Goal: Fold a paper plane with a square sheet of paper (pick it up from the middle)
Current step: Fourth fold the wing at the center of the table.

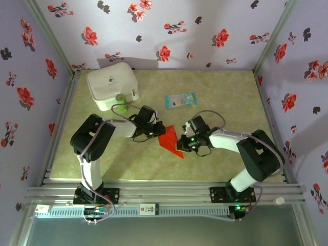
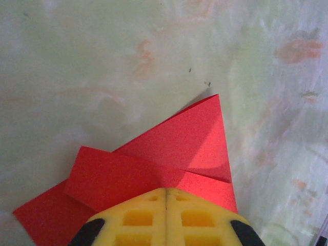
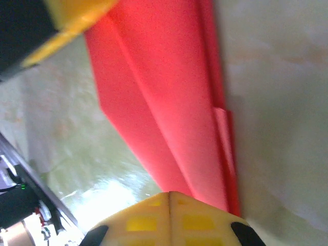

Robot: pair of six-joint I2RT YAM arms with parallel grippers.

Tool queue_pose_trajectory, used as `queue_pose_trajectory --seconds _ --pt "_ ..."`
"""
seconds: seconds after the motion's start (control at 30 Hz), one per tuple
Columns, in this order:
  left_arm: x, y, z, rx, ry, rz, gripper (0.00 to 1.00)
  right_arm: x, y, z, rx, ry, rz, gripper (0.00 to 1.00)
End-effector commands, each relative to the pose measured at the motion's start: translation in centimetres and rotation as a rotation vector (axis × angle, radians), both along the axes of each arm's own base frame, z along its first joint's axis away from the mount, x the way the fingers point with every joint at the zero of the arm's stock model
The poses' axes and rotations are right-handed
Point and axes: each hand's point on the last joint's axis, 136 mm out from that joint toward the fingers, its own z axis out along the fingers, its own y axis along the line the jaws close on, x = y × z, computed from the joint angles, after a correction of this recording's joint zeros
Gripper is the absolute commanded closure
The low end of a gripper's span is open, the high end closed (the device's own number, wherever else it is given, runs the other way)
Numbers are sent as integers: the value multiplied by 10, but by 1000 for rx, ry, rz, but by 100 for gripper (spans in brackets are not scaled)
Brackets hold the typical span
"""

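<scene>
Lying flat, red paper touches left end effector and right end effector

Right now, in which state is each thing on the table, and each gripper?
Red sheet of paper: partly folded into a point, lying between the grippers.
Left gripper: shut, tips at the paper.
Right gripper: shut, tips at the paper.
White case: closed, far left.
Pale blue packet: lying flat, untouched.

Paper at middle of table, left gripper at its left edge, right gripper at its right edge, packet behind it and apart, case in far left corner, left of packet.
</scene>
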Motion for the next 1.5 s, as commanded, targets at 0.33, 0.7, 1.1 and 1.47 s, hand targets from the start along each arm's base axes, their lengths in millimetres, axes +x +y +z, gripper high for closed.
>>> queue_pose_trajectory --seconds 0.33,0.7,1.1,1.47 --pt "-14 22 -35 104 64 23 100 4 8 -43 -102 77 35 100" --pt "-13 36 -47 124 91 55 100 -46 -19 -53 -46 140 17 100" --pt "-16 39 -47 125 99 70 100 -79 -48 -41 -36 144 -51 94" --pt "-16 40 -40 103 110 104 100 -48 -59 7 -21 63 -310 65"
